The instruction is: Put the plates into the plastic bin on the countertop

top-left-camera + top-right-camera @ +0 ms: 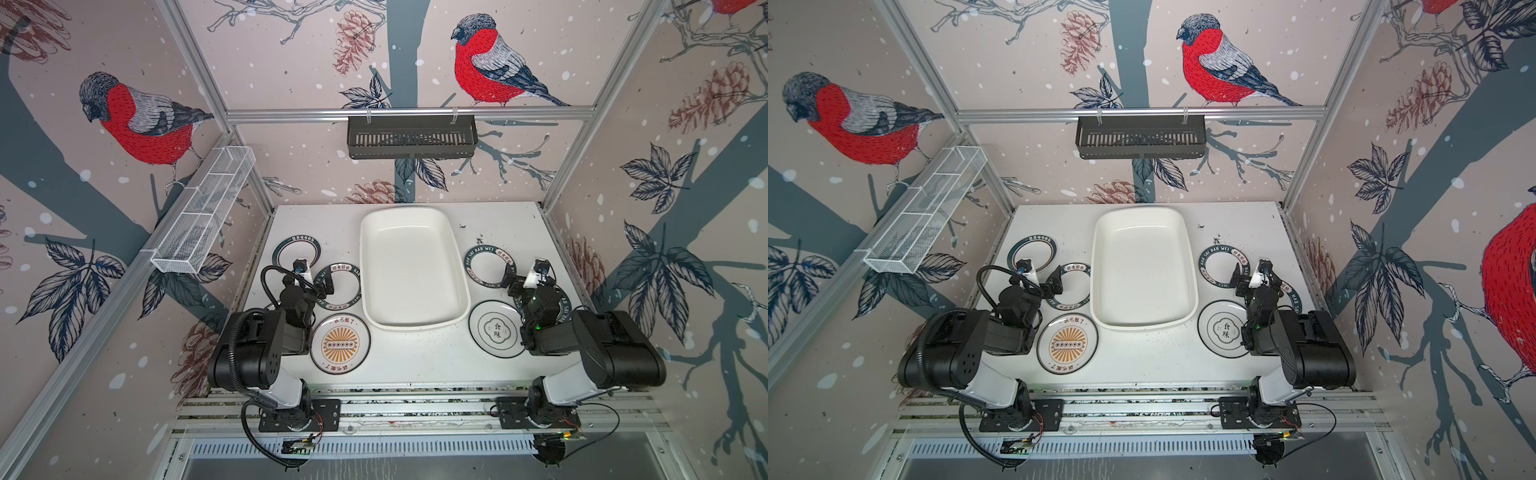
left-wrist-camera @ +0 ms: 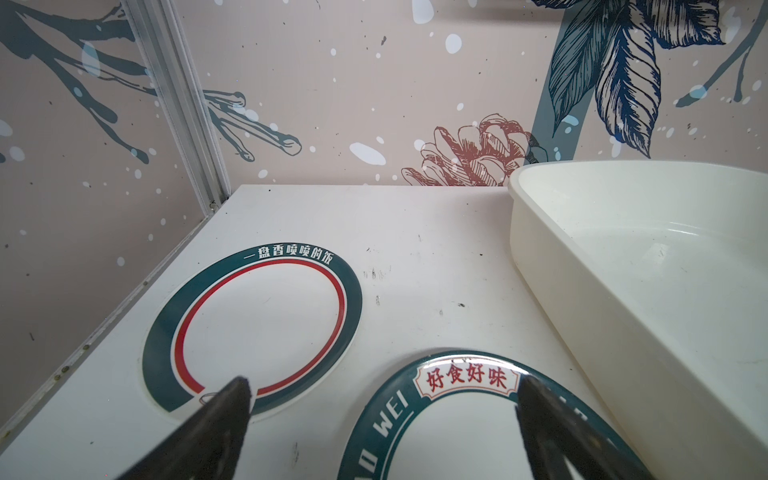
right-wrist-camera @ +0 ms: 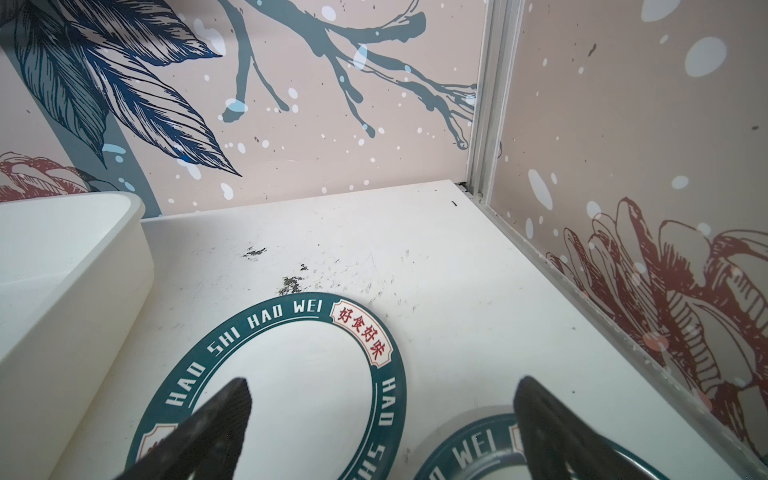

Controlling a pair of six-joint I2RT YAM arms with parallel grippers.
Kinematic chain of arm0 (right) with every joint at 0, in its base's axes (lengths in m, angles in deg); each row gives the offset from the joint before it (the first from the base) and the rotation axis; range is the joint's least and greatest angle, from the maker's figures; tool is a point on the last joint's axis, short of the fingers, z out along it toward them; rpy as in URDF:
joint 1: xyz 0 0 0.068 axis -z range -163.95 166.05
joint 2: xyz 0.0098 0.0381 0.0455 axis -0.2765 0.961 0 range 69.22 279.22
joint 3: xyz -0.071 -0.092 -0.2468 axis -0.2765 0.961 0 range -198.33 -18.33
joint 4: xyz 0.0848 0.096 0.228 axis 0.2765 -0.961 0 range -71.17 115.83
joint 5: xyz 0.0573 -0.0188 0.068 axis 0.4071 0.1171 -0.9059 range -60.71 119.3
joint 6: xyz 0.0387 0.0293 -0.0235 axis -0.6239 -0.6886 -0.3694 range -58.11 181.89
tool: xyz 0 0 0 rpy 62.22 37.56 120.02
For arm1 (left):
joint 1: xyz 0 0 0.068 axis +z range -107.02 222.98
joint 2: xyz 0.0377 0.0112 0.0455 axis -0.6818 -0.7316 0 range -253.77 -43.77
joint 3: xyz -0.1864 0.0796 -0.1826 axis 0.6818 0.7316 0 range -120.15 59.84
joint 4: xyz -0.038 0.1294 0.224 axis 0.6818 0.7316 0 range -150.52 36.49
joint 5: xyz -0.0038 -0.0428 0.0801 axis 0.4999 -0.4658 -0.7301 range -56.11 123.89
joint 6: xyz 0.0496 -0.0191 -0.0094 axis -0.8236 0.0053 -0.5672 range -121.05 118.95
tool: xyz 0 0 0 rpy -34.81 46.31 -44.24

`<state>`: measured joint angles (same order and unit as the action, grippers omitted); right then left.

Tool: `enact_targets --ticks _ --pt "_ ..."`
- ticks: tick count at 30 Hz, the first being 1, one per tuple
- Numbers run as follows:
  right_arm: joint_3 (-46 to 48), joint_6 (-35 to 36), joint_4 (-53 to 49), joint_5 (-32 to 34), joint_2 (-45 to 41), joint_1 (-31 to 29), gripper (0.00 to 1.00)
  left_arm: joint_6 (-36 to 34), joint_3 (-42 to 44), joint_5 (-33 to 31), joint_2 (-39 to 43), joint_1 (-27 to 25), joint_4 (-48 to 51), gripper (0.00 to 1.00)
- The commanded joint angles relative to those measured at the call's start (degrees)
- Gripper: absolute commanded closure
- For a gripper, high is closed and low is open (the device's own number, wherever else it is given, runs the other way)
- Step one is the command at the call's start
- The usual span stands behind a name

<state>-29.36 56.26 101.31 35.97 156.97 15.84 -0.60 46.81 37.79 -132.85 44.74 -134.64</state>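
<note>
A: Start at the near edge. What lies closest to the arms?

B: Two plates flat on the countertop (image 1: 415, 357): the sunburst plate (image 1: 340, 343) on the left and the emblem plate (image 1: 496, 329) on the right. Nothing touches either.

A: And the grippers?

B: A little farther in. The left gripper (image 2: 382, 386) hangs with its fingers spread wide and empty, over the left lettered plate (image 1: 345, 289), which lies just beside the bin. The right gripper (image 3: 382, 386) is just as wide and empty, above the right lettered plate (image 1: 490, 264). A half-hidden plate (image 3: 478, 451) lies under the right arm. I can't quite tell from above how much of it is covered.

A: The bin?

B: The bin (image 1: 411, 270) sits in the middle between the two groups of plates and runs toward the far end. It has no plate in it. Farthest back on the left is the red-ringed plate (image 2: 257, 328).

A: So the work looks barely begun. How should the first pick go?

B: I'd come down at a plate's rim, not its middle. These plates lie flat, so one finger has to catch the edge while the other presses on top. Close gently, lift clear of the bin's flared wall, then lower the plate flat. Only one arm over the bin at a time.
</note>
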Motion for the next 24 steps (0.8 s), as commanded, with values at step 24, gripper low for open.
enact_targets --ticks 24 --pt "-1.4 0.8 -4.8 6.0 -4.3 -1.5 0.00 -1.0 0.0 0.8 7.2 0.1 5.0 0.01"
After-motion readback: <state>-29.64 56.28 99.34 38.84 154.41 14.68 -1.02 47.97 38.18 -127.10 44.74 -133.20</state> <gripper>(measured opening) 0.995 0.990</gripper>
